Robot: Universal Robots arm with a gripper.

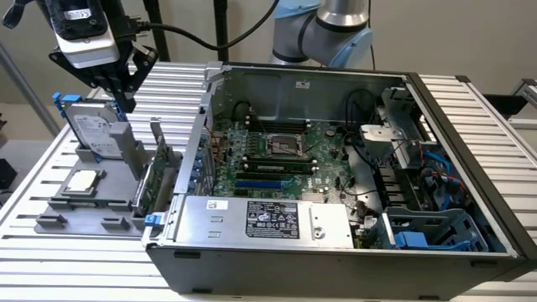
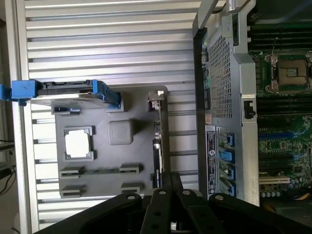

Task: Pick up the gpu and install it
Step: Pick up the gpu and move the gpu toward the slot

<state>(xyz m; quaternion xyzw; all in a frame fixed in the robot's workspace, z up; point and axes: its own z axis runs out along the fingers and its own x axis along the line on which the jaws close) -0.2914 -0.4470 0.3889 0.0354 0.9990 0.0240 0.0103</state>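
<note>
The tool is held pointing straight down from the wrist, at the upper part of the exterior view's left, while the arm's grey-blue joint is seen behind the open computer case. The tool is clenched, its fingertips drawn together with nothing held between them. It is poised above the grey holder, beside the top of the hard drive with blue rails, and apart from everything below.

The gpu is stood on edge in that holder on the slatted tabletop, just beside the case's outer wall, its metal bracket uppermost. In the wrist view the gpu is seen edge-on, with the tool lined up over one end of it.
</note>
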